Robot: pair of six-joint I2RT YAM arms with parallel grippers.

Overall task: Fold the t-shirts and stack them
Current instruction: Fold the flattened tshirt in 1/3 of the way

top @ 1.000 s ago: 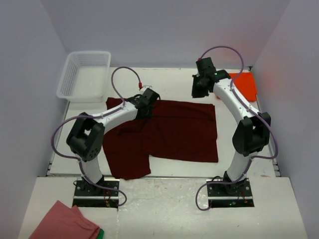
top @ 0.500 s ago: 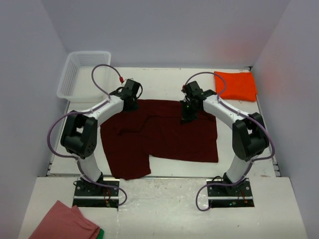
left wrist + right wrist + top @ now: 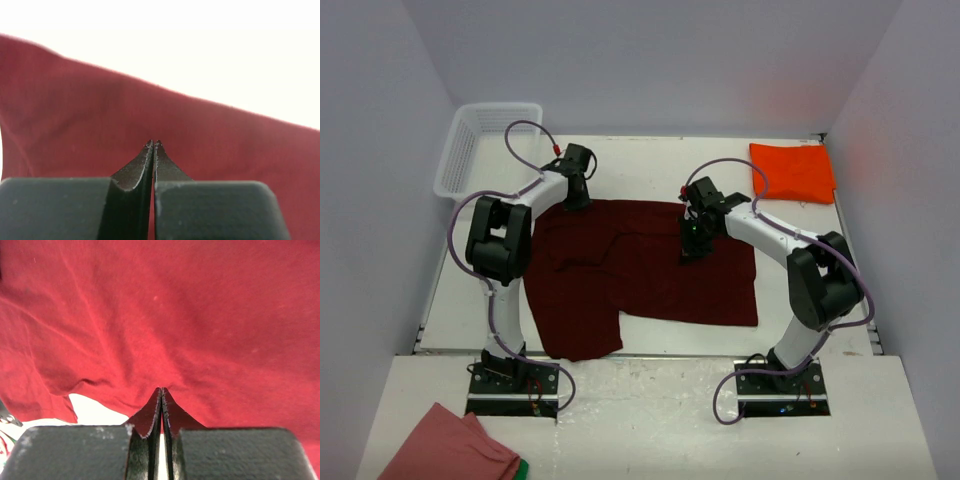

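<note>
The dark maroon t-shirt [image 3: 660, 280] lies spread flat across the middle of the table, with a sleeve hanging toward the front left. My left gripper [image 3: 578, 197] is shut at the shirt's back left edge. In the left wrist view its tips [image 3: 153, 144] point at the maroon fabric [image 3: 75, 115] with nothing between them. My right gripper [image 3: 691, 248] is shut too, its tips above the shirt's upper middle. The right wrist view shows the closed tips [image 3: 161, 389] over the cloth [image 3: 200, 315]. The orange-red t-shirt [image 3: 793, 172] lies folded at the back right.
A white mesh basket [image 3: 485, 150] stands at the back left corner. A salmon-pink cloth with a green edge [image 3: 450, 450] lies on the near ledge, left of the arm bases. White walls close in the table on three sides.
The left gripper closed and moved further back and left at the shirt's back left edge. The right arm swung from the back down over the shirt's upper middle.
</note>
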